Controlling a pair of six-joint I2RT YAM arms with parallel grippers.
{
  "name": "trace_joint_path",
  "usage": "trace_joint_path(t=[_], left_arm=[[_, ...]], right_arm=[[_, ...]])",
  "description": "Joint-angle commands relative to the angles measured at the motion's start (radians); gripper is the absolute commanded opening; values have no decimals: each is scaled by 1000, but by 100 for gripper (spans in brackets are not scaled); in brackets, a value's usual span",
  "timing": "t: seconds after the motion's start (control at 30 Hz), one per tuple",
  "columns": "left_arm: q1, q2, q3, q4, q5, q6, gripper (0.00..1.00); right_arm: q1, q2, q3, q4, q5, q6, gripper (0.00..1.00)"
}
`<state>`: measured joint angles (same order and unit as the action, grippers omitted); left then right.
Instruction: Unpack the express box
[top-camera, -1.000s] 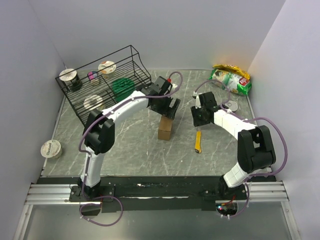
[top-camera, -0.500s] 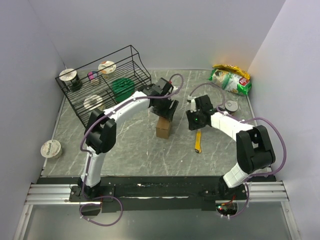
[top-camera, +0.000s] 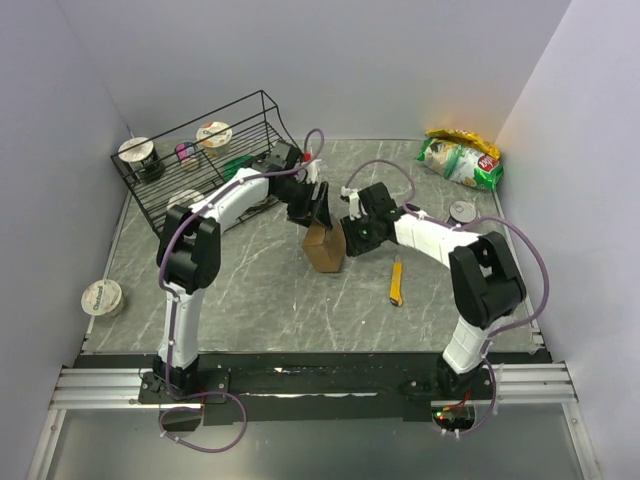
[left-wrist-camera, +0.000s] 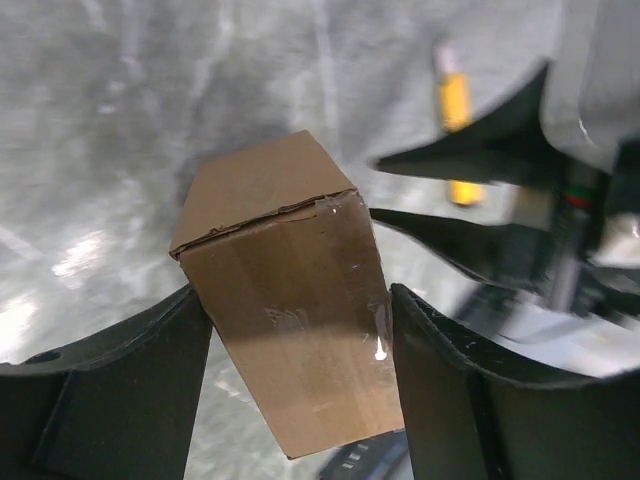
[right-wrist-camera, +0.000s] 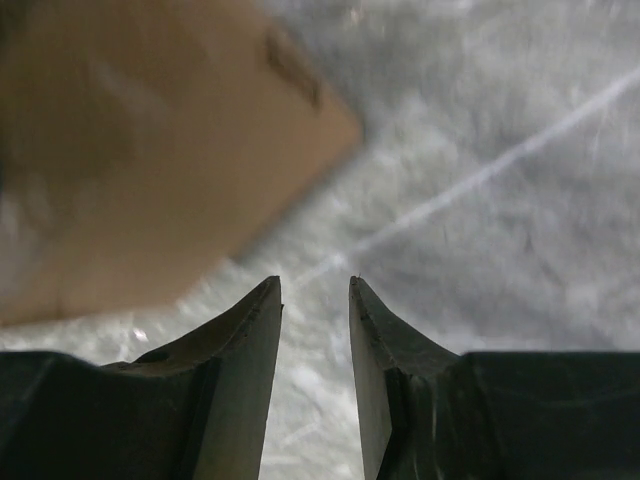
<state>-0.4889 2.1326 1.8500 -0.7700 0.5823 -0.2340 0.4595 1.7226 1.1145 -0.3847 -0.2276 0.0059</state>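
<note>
At the centre of the top view, the express box (top-camera: 325, 250) is tilting over the worktop (top-camera: 250, 290), with the left claw (left-wrist-camera: 298, 295) clamping its two sides. The right claw (right-wrist-camera: 315, 285), fingers slightly apart and gripping nothing, is hovering just right of it.

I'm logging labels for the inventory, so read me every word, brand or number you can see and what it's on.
No text can be read.
On the green snack bag: a red logo, too small to read.
On the cup lids: print too small to read.
On the express box: plain cardboard, no print showing.
</note>
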Motion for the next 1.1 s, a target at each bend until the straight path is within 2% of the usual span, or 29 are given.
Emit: trace_joint_path(t=[0.0, 0.23, 0.5, 0.67, 0.8, 0.93, 1.0, 1.03, 1.07], left_arm=[[58, 26, -34, 86, 352, -97, 50], [111, 44, -54, 178, 543, -171, 48], [141, 43, -41, 265, 715, -238, 52], [159, 32, -75, 299, 760, -271, 46], [184, 24, -104, 389, 818, -372, 41], [191, 4, -106, 319, 783, -282, 40], [188, -10, -109, 269, 723, -168, 41], [187, -17, -109, 243, 693, -134, 42], [184, -19, -106, 189, 667, -72, 48]], right_arm=[[8, 58, 105, -29, -27, 37, 41], [60, 112, 148, -51, 30, 3, 41], [157, 178, 203, -37, 60, 28, 41], [186, 215, 232, -26, 93, 42, 41], [185, 215, 220, -25, 119, 39, 41], [180, 197, 199, -29, 119, 23, 41], [166, 149, 179, -31, 122, 8, 41], [157, 126, 170, -28, 129, 3, 41], [148, 100, 145, -25, 125, -24, 41]])
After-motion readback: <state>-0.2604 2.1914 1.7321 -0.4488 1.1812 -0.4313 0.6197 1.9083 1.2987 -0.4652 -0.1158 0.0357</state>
